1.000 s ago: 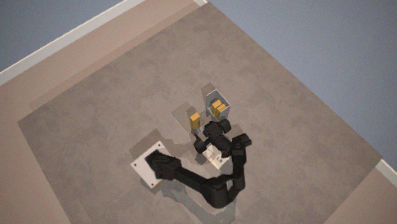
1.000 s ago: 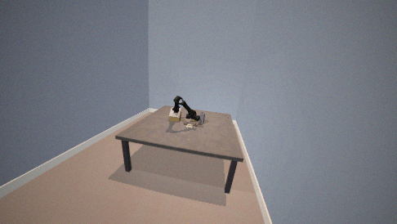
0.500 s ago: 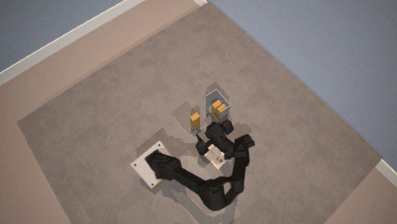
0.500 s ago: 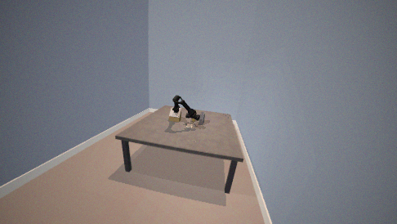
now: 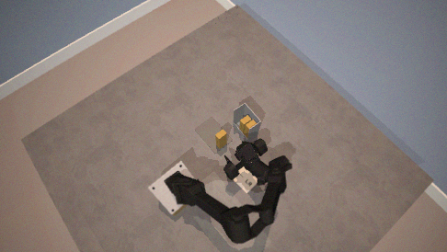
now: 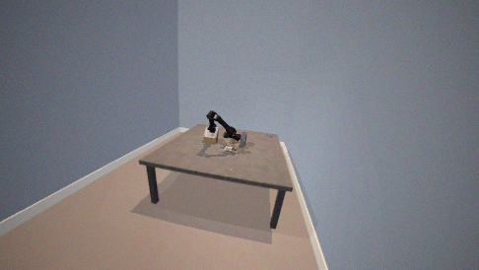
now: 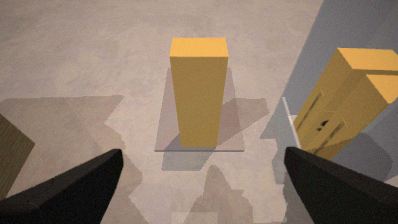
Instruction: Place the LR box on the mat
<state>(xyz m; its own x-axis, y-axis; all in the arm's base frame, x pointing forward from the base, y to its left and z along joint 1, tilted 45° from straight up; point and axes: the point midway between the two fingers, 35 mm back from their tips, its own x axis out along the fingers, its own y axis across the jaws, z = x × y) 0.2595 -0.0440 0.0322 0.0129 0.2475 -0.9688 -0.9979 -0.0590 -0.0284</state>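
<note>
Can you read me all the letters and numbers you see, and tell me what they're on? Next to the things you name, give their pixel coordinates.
"LR": on a pale card (image 5: 246, 180) under the arm in the top view.
Dark marks, too small and slanted to read: on a yellow box in the bin (image 7: 320, 125).
No writing shows on the visible sides of the box standing on the mat (image 5: 221, 139) (image 7: 198, 95).

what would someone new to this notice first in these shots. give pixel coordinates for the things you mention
Probably the orange box (image 5: 221, 139) (image 7: 199, 95) standing upright on the grey mat (image 5: 206, 131) (image 7: 162, 135), centred ahead of the gripper's (image 7: 204, 157) wide-open black fingers in the wrist view. Next, two more orange boxes (image 5: 245, 121) (image 7: 320, 110) stand in the grey bin (image 5: 240, 110) (image 7: 320, 55) beside it. From above, the bent black arm (image 5: 209, 202) (image 6: 224, 123) stands out too.
</note>
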